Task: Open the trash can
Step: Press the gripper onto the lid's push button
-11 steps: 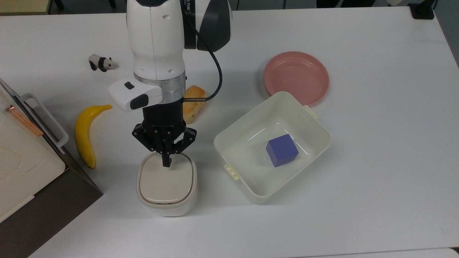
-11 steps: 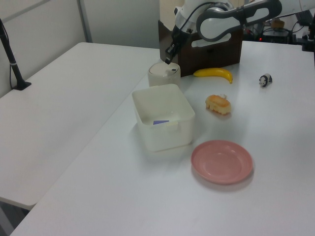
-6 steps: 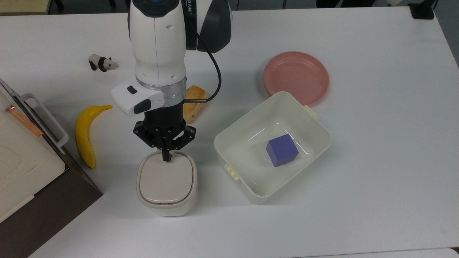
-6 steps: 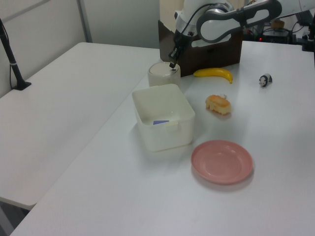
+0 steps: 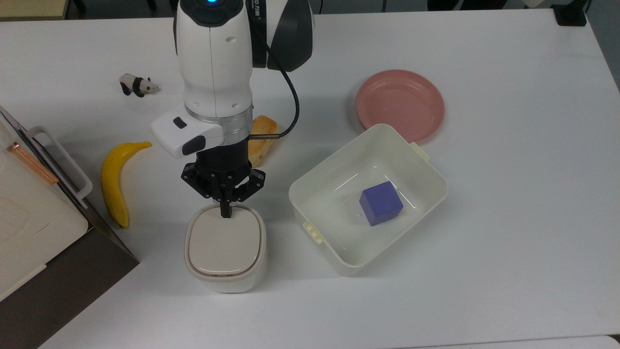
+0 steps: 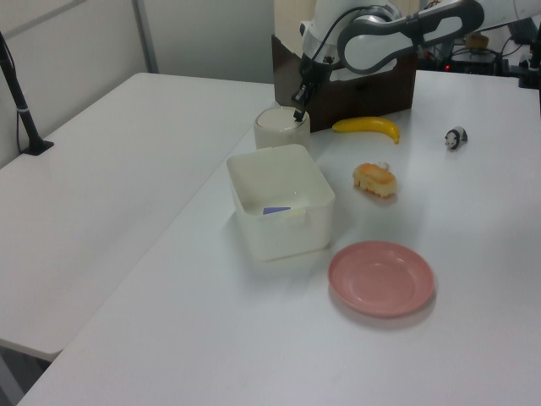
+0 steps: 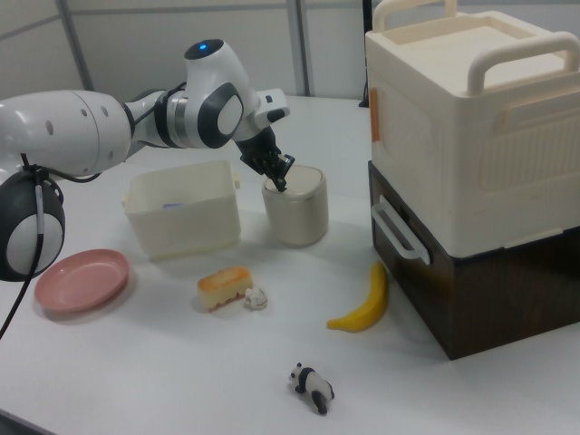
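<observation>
The gripper (image 5: pixel 225 213) is pointing down at the far edge of the trash can (image 5: pixel 225 249), its fingers pressed together into a single tip and holding nothing. The tip is meeting the rim of the lid (image 5: pixel 224 245), which is lying flat and closed. The trash can is standing on the white table (image 5: pixel 508 194) between the banana (image 5: pixel 116 182) on the top view's left and the white tub (image 5: pixel 368 198) on the top view's right. A blue cube (image 5: pixel 380 203) is sitting inside the tub. A pink plate (image 5: pixel 400 105) is resting just beyond the tub.
</observation>
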